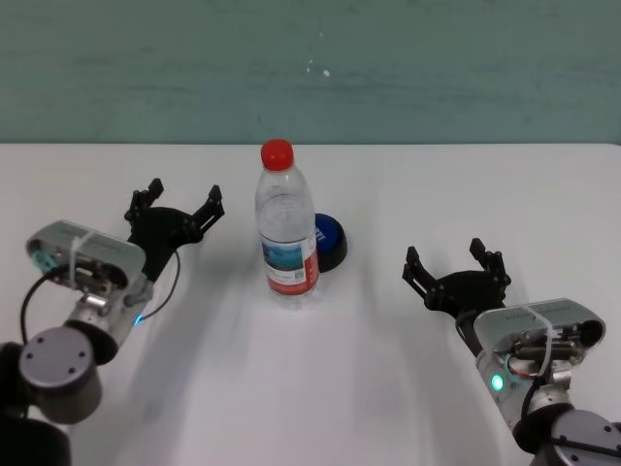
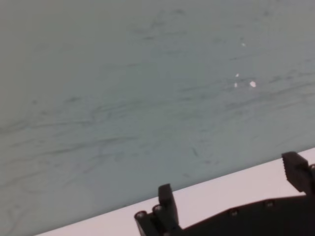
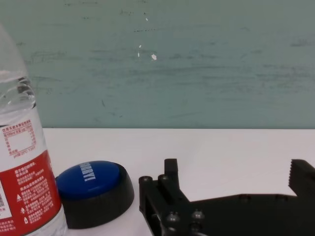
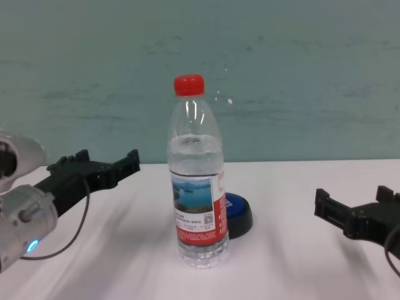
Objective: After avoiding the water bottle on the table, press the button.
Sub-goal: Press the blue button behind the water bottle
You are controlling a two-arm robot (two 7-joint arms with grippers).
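Observation:
The water bottle stands upright in the middle of the white table, clear with a red cap and a red-and-white label; it also shows in the chest view and the right wrist view. Just behind it to the right sits the button, blue on a black base, half hidden by the bottle. My left gripper is open to the left of the bottle, well apart from it. My right gripper is open to the right of the button, holding nothing.
A teal wall runs behind the table's far edge. Bare white tabletop lies between each gripper and the bottle and in front of it.

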